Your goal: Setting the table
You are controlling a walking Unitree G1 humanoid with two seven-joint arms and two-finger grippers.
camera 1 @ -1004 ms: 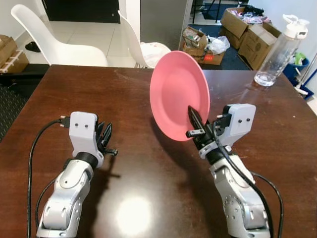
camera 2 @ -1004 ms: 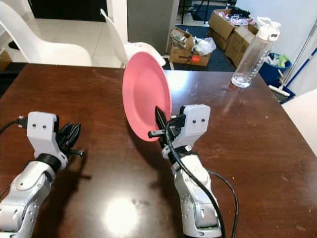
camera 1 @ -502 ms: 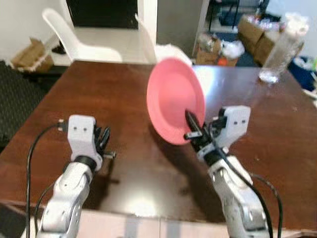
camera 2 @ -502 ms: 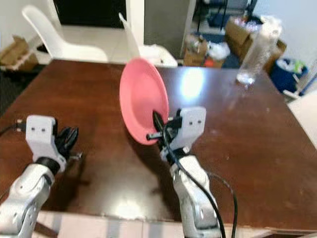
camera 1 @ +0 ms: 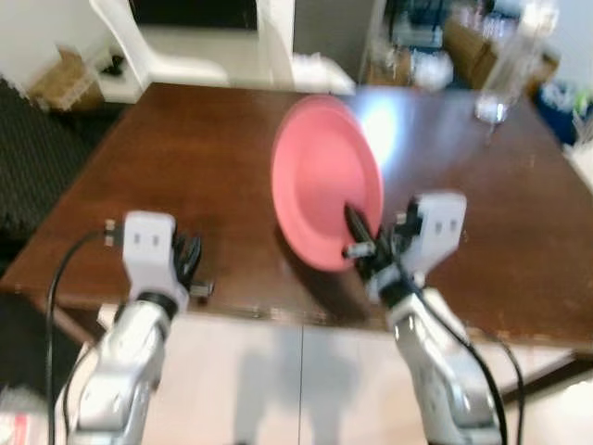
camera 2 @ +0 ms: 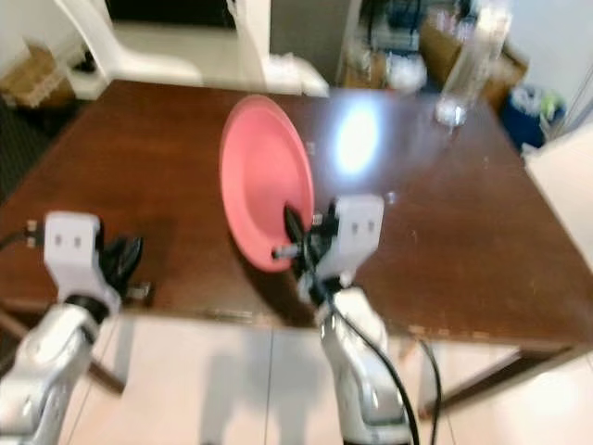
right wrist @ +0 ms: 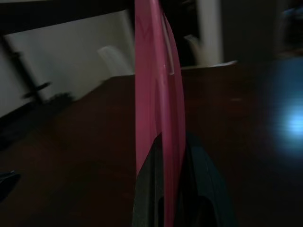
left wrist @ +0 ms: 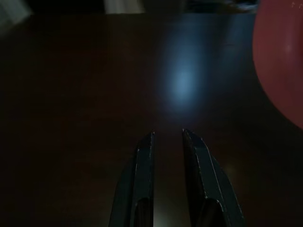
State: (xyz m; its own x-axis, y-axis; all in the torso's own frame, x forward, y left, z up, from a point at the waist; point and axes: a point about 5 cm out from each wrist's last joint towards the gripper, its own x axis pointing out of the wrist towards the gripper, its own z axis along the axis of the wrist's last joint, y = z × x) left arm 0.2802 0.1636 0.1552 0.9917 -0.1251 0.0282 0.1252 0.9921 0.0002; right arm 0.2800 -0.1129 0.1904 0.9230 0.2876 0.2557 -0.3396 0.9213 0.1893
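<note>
The right gripper [camera 1: 363,243] pinches the lower rim of the pink plate [camera 1: 324,176], one black finger on each face, holding it nearly on edge above the dark wooden table [camera 1: 185,158]. The left gripper [camera 1: 190,264] carries nothing, its fingers [left wrist: 144,156] close together with a narrow gap between them, low by the table's near edge. The view has pulled back: the near edge and pale floor [camera 1: 278,380] now show where a second ago there was only tabletop, so the robot seems to be stepping away, plate not yet laid. A clear bottle [camera 2: 463,69] stands at the far corner.
</note>
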